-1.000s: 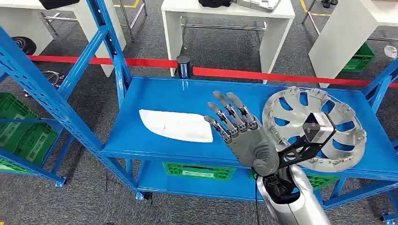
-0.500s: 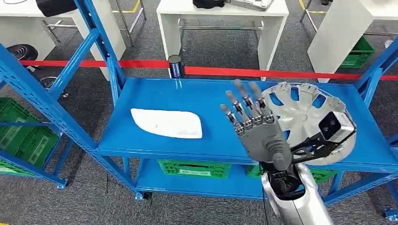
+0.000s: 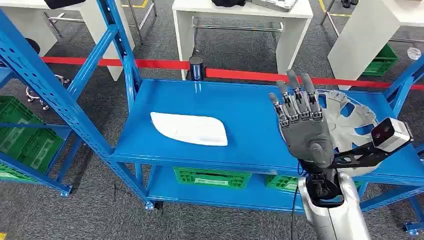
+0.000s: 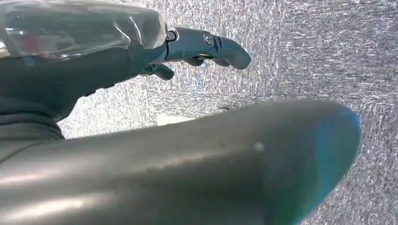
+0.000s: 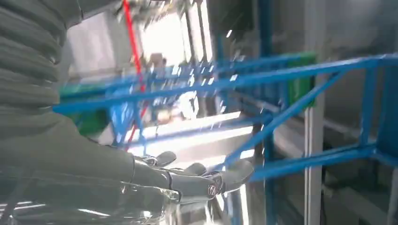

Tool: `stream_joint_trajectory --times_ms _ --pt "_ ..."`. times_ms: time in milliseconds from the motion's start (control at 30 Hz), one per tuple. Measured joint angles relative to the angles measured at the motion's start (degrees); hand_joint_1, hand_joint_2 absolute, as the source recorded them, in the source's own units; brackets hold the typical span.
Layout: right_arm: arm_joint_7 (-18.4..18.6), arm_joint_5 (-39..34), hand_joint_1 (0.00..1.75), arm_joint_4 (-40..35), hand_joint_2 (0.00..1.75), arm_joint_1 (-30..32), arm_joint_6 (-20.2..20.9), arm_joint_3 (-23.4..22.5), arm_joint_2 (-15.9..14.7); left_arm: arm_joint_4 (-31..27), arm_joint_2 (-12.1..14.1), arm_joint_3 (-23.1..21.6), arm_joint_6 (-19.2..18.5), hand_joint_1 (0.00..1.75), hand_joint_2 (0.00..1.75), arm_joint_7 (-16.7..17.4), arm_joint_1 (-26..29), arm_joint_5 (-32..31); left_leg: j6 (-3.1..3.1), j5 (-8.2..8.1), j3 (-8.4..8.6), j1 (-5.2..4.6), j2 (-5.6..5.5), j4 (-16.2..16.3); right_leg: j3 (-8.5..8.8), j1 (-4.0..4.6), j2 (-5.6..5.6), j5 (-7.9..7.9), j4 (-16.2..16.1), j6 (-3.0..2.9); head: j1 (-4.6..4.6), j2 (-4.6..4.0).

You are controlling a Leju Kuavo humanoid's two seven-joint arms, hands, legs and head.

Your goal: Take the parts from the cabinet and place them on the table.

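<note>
Right hand [image 3: 304, 127], fingers straight and holding nothing, has swung right toward the silver wheel cover [image 3: 350, 122]; grasp likely next. Left hand [image 4: 197, 47] hangs, fingers loosely curled, holding nothing.

Head view looks down on the blue rack [image 3: 210, 150]; both wrist views look along their hands

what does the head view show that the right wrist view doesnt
Head view alone: the white part and the silver wheel cover lying on the blue shelf, with green crates below. Right wrist view alone: a blurred close look along the fingers. Both share the right robot hand, empty with fingers apart, the blue frame and the red tape.
</note>
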Motion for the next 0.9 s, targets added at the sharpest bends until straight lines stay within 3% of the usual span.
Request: stream_joint_trajectory --times_ms 67,133,200,267,333,400,433,467,500,567,600,633,700,767,800,833,900 --pt "-1.97 6.57 0.0 0.24 1.75 -0.12 -2.56 -1.01 -0.74 0.02 -0.13 0.0 0.0 0.0 0.0 0.0 -0.02 0.02 -0.33 -0.21 -0.11 0.0 -0.11 0.66 6.08 -0.29 -0.08 4.02 -11.54 0.85 0.07 0.0" --pt "-2.49 7.7 0.0 0.46 1.75 -0.22 -3.06 -1.57 -1.07 0.09 -0.13 0.02 0.02 0.0 0.0 0.0 0.01 0.07 -1.02 -0.41 -0.6 -0.53 -0.1 1.26 6.77 -0.14 0.07 4.34 -13.23 -0.47 0.06 0.0" --pt "-2.55 8.01 0.0 0.68 1.75 -0.19 -3.12 -2.01 -1.31 0.15 -0.13 0.02 0.02 0.0 0.0 0.0 0.09 0.07 -1.55 -0.08 -0.71 -0.31 -0.05 1.11 6.56 0.25 0.13 4.49 -13.07 -0.92 0.07 0.0" --pt "-3.01 9.9 0.0 0.76 1.75 -0.32 -4.35 -2.18 -1.42 0.2 -0.15 0.02 0.09 0.0 0.0 0.0 0.11 0.07 -2.1 -0.63 -1.31 0.01 -0.08 1.7 6.63 -0.38 0.11 4.92 -13.38 -1.57 0.09 0.0" --pt "-4.37 16.72 0.0 0.76 1.75 -0.39 -8.46 -2.21 -1.7 0.2 -0.22 0.02 0.39 0.0 0.0 0.02 0.12 0.09 -2.78 -4.59 -3.68 0.19 -0.02 7.56 6.55 -0.35 0.09 5.04 -13.38 -2.01 -0.09 -0.02" --pt "-4.87 24.96 0.0 0.76 1.75 -0.36 -12.9 -2.16 -2.32 0.17 -0.15 0.0 0.46 0.0 0.0 1.07 0.2 0.09 -3.17 -8.9 -8.05 0.39 -0.02 17.43 6.32 -0.22 0.08 5.05 -13.33 -2.03 -0.07 0.0" --pt "-4.87 27.93 0.0 0.76 1.75 -0.3 -14.39 -2.12 -2.73 0.13 -0.07 0.0 0.59 0.0 0.0 1.51 0.33 0.09 -3.19 -9.51 -9.31 0.44 -0.01 20.25 6.27 -0.15 0.08 5.06 -13.32 -2.04 -0.07 -0.02" --pt "-4.83 30.29 0.0 0.74 1.75 -0.31 -15.51 -2.07 -3.21 -0.04 0.17 0.0 0.74 0.0 0.0 1.97 0.45 0.09 -3.12 -8.69 -9.03 0.44 -0.01 19.98 6.28 -0.12 0.09 5.07 -13.32 -2.03 -0.07 0.0" --pt "-4.72 32.67 0.0 0.74 1.75 -0.36 -16.36 -2.03 -3.71 -0.24 0.41 -0.02 0.98 0.0 0.0 2.21 0.46 0.07 -2.96 -6.73 -7.34 0.42 -0.02 16.76 6.35 -0.08 0.11 5.08 -13.32 -2.02 -0.07 0.0" --pt "-4.35 37.48 0.0 0.65 1.75 -0.66 -17.56 -1.64 -4.76 -0.65 0.85 -0.02 1.25 0.0 0.0 2.62 0.31 -0.02 -2.16 -1.85 -1.55 0.32 -0.08 5.9 6.58 0.07 0.15 5.06 -13.35 -1.99 -0.07 0.0" --pt "-4.13 39.34 0.0 0.63 1.75 -0.88 -17.9 -1.26 -5.29 -0.74 1.12 -0.02 1.36 0.0 0.0 2.78 0.18 -0.02 -1.55 -1.63 0.34 0.01 -0.19 2.16 6.57 -0.02 0.14 5.08 -13.39 -1.95 -0.04 0.0" --pt "-4.02 40.69 0.0 0.63 1.75 -1.19 -18.22 -0.83 -5.92 -0.85 1.25 -0.04 1.4 0.0 0.0 2.89 0.08 -0.07 -1.24 -2.0 0.71 -0.24 -0.07 1.41 6.22 0.55 0.15 5.17 -13.27 -1.73 0.0 -0.02" --pt "-3.78 41.58 0.0 0.63 1.75 -1.19 -18.4 -0.17 -6.91 -1.14 1.42 -0.09 1.62 0.0 0.0 2.97 -0.05 -0.15 -1.19 -2.05 0.42 -0.52 -0.08 1.51 6.01 0.16 0.08 5.35 -13.37 -1.35 0.0 0.0" --pt "-3.49 42.39 0.0 0.59 1.75 -1.32 -18.46 0.13 -7.48 -1.29 1.55 -0.13 1.73 0.0 0.0 3.08 -0.13 -0.17 -0.43 -1.21 1.1 -0.1 0.01 0.16 5.9 0.41 0.08 5.36 -13.56 -0.59 -0.04 0.0" --pt "-3.25 43.76 0.0 0.57 1.75 -1.33 -18.57 0.42 -8.19 -1.44 1.53 -0.2 1.73 0.0 0.0 3.15 -0.24 -0.2 -0.25 -0.88 1.3 -0.1 0.07 -0.33 5.15 0.22 0.05 4.62 -12.38 -0.62 0.11 -0.02" --pt "-3.12 45.15 0.0 0.57 1.75 -1.54 -18.79 0.83 -9.03 -1.51 1.53 -0.24 1.68 0.0 0.0 3.21 -0.42 -0.31 0.09 -0.68 1.22 -0.04 0.08 -0.4 3.78 0.2 0.06 2.98 -9.38 -0.91 0.2 0.0" --pt "-2.73 47.46 0.0 0.81 1.75 -1.4 -19.12 2.17 -11.06 -1.64 1.55 -0.35 1.49 0.0 0.0 3.52 -0.52 -0.48 0.14 -0.66 0.98 -0.13 0.05 -0.39 -1.05 0.17 0.06 -0.92 0.74 -1.11 0.24 -0.02"
